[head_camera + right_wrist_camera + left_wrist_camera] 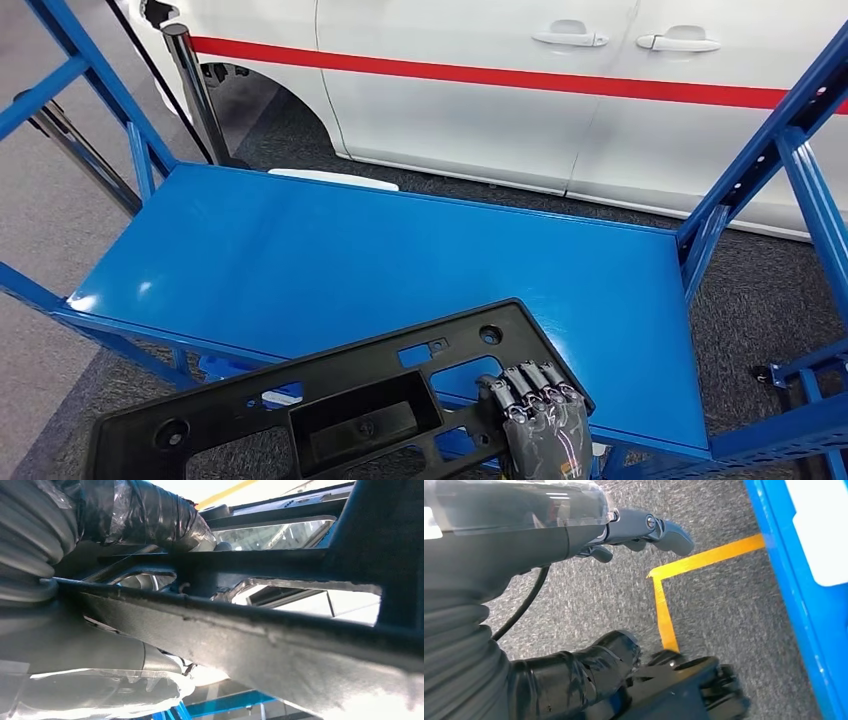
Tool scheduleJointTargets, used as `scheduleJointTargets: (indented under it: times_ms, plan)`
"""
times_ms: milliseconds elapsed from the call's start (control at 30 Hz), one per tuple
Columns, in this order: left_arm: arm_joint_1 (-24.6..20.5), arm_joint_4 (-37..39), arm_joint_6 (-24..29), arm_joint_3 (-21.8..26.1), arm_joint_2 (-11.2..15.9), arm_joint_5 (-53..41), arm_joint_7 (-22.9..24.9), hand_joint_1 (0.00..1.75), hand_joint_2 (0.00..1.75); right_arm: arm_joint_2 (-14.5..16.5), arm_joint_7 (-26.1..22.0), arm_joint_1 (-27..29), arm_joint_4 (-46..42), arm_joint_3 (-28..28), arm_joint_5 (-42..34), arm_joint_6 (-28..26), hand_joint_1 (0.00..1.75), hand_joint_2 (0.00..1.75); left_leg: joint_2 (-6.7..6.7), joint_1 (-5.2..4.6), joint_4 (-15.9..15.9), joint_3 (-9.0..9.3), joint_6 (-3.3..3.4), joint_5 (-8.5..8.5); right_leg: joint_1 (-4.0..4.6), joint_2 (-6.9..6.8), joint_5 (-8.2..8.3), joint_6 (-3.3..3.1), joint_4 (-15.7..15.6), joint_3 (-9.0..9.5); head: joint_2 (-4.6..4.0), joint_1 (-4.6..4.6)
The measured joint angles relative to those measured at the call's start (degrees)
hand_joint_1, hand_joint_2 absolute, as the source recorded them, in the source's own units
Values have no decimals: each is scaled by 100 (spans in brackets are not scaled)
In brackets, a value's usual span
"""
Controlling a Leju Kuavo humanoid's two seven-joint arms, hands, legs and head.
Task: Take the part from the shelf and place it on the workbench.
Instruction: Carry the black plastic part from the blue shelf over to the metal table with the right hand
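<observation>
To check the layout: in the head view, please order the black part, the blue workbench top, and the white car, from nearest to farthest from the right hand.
1. black part, held in the right hand.
2. blue workbench top, just ahead.
3. white car, behind the bench.

Matt black plastic part – rough-edged underneath. Beyond it, a workbench of smooth, glossy blue-painted metal. Coarse grey carpet lies below.

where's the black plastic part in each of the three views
Head view: the black part sits low in the picture, overhanging the near edge of the blue workbench, with the right hand gripping its right end.
Left wrist view: I cannot tell whether the part is here.
Right wrist view: the part crosses the picture close up.
Shared landmark: the blue workbench frame.
</observation>
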Motion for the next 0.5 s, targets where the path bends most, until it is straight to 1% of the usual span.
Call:
scheduleJointTargets:
  times_ms: [33, 67, 100, 133, 167, 200, 233, 267, 300, 333, 367, 400, 467, 500]
  plan:
    - [1, 0, -1, 1, 0, 1, 0, 0, 175, 10, -20, 0, 19, -7, -6, 0, 175, 175, 0, -4, 9, 61, 16, 19, 14, -1, 26, -2, 9, -40, 0, -1]
    - [0, 0, -2, 1, 1, 3, -1, 0, 175, 21, -44, 1, 34, -15, -13, 0, 175, 175, 0, -11, -214, 240, 42, 136, 25, 0, 46, -2, 19, -71, 0, -1]
    - [-3, 0, -3, 2, 1, 4, -2, 0, 175, 39, -74, 1, 47, -27, -21, 0, 175, 175, -1, -26, -607, 509, 84, 300, 33, 2, 63, 4, 28, -91, 0, 0]
    - [-11, 0, -4, 2, 4, 5, -3, 0, 175, 63, -107, 1, 57, -42, -30, 0, 175, 175, -2, -47, -1029, 770, 134, 411, 37, 1, 81, 16, 36, -104, 0, 1]
    - [-20, 0, -4, 3, 8, 6, -4, 0, 175, 86, -136, 0, 63, -60, -40, 0, 175, 175, -1, -71, -1359, 959, 174, 498, 38, -1, 98, 35, 40, -112, 0, 2]
    - [-27, 0, -4, 3, 11, 6, -6, 0, 175, 113, -164, -1, 71, -80, -52, 0, 175, 175, -1, -98, -1558, 1060, 207, 536, 33, -7, 118, 63, 42, -119, 0, 1]
    - [-29, 0, -4, 4, 15, 6, -8, 0, 175, 134, -189, -2, 79, -98, -63, 0, 175, 175, 0, -116, -1622, 1073, 227, 536, 24, -14, 142, 96, 38, -124, 0, 0]
    - [-24, 0, -4, 5, 15, 6, -9, 0, 175, 149, -208, -4, 87, -111, -72, 0, 175, 175, 0, -128, -1636, 1059, 240, 580, 20, -18, 170, 132, 26, -124, 0, -2]
    - [-17, 0, -4, 6, 14, 7, -8, 0, 175, 166, -222, -4, 96, -124, -79, 0, 175, 175, 6, -115, -1667, 1056, 260, 626, 17, -19, 181, 166, 27, -129, 0, -3]
    - [-13, 0, -4, 7, 12, 6, -7, 0, 175, 178, -230, -4, 104, -136, -83, 0, 175, 175, 17, -99, -1706, 1052, 288, 682, 18, -13, 140, 198, 58, -147, 0, -3]
    - [-15, 0, -4, 8, 10, 5, -5, 0, 175, 186, -235, -6, 113, -147, -87, 0, 175, 175, 30, -81, -1744, 1034, 321, 741, 18, -6, 16, 224, 173, -196, 0, 1]
    - [-21, 0, -4, 8, 8, 4, -4, 0, 175, 192, -238, -10, 124, -159, -93, 0, 175, 175, 42, -65, -1766, 1004, 348, 794, 14, 1, -186, 246, 396, -281, 0, 3]
    - [-30, 0, -4, 8, 7, 1, -4, 0, 175, 199, -239, -17, 162, -179, -104, 0, 175, 175, 54, -71, -1755, 901, 376, 858, -6, 8, -650, 293, 1052, -499, 0, 8]
    - [-27, 0, -4, 8, 7, 0, -2, 0, 175, 202, -239, -19, 189, -190, -110, 0, 175, 175, 58, -72, -1740, 846, 372, 885, -21, 8, -781, 318, 1320, -560, 0, 7]
